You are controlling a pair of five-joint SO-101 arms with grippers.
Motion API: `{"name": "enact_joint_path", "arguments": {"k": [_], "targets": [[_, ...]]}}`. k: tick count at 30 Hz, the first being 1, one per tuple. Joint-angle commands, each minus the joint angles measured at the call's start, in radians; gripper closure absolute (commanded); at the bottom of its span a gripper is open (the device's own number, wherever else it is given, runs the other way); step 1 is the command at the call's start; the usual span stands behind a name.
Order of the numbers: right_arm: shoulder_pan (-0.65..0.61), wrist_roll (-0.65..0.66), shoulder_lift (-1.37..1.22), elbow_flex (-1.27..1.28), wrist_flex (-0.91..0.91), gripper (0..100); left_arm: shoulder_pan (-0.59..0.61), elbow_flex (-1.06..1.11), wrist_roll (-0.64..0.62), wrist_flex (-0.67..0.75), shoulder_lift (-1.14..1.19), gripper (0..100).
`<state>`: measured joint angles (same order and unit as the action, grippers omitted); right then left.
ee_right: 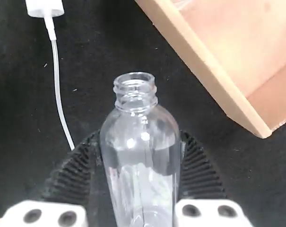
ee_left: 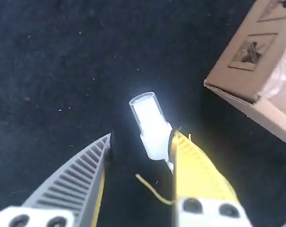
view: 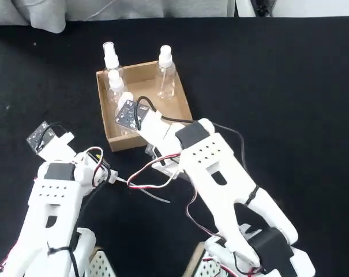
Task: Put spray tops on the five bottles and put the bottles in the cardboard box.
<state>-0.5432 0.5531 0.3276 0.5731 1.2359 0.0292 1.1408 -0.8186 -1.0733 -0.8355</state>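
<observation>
My right gripper is shut on a clear bottle with a bare threaded neck, just outside a corner of the cardboard box. In the high view this gripper sits low at the box's front wall. A white spray top with a long dip tube lies on the black table beyond the bottle. My left gripper is open around that spray top, which rests against one yellow finger. Four capped bottles stand in the box.
The black table top is bare to the right of the box. A grey cloth lies at the far left edge. Red and white cables trail between the two arms. The box corner is close to my left gripper.
</observation>
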Motion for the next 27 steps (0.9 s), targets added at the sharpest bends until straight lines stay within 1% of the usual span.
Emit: {"name": "enact_joint_path", "arguments": {"k": [1, 3, 7, 10, 16, 20, 27], "targets": [[0.028, -0.008, 0.048, -0.062, -0.018, 91.0, -0.036, -0.070, -0.026, 0.026, 0.037, 81], [0.028, -0.008, 0.048, -0.062, -0.018, 91.0, -0.048, -0.070, -0.029, 0.032, 0.057, 81], [0.028, -0.008, 0.048, -0.062, -0.017, 91.0, -0.044, -0.061, -0.072, 0.110, 0.104, 81], [0.028, -0.008, 0.048, -0.061, -0.017, 91.0, -0.044, -0.068, -0.077, 0.127, 0.152, 81], [0.021, -0.008, 0.048, -0.042, -0.032, 90.7, -0.041, -0.067, -0.083, 0.218, 0.250, 81], [0.021, -0.008, 0.048, -0.042, -0.032, 90.7, -0.041, -0.070, -0.124, 0.241, 0.278, 81], [0.021, -0.008, 0.048, -0.042, -0.032, 90.7, -0.041, -0.068, -0.126, 0.241, 0.288, 81]]}}
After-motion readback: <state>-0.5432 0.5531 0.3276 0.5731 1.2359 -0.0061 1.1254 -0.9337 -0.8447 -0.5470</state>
